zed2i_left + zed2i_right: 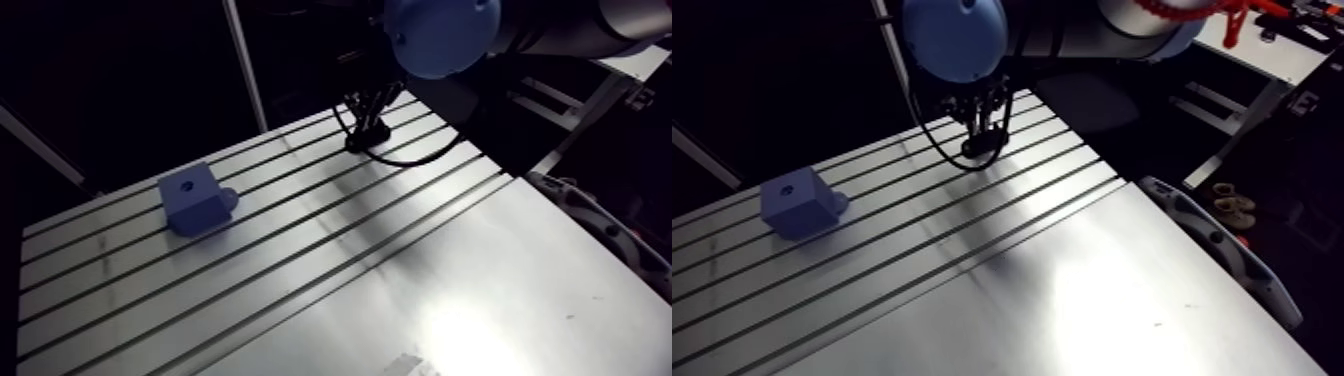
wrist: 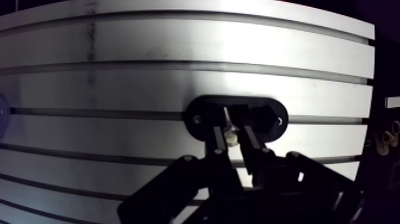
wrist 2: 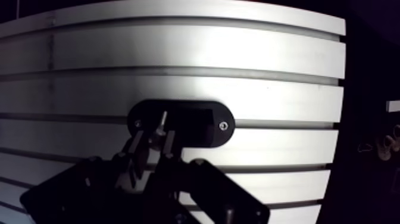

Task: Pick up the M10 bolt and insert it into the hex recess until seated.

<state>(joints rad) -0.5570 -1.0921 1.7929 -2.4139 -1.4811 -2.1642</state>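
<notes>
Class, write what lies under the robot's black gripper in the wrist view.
A black oval holder on the slotted aluminium table, with a pale metal bolt at the gripper. The holder's near edge is covered.

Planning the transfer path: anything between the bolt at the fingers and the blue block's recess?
Nothing visible. The M10 bolt sits between the fingers at the black holder; only slotted table lies between it and the blue block.

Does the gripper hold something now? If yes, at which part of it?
It seems so: the gripper is closed on the pale bolt, over the black holder. It pinches the near end; head or shank cannot be told.
</notes>
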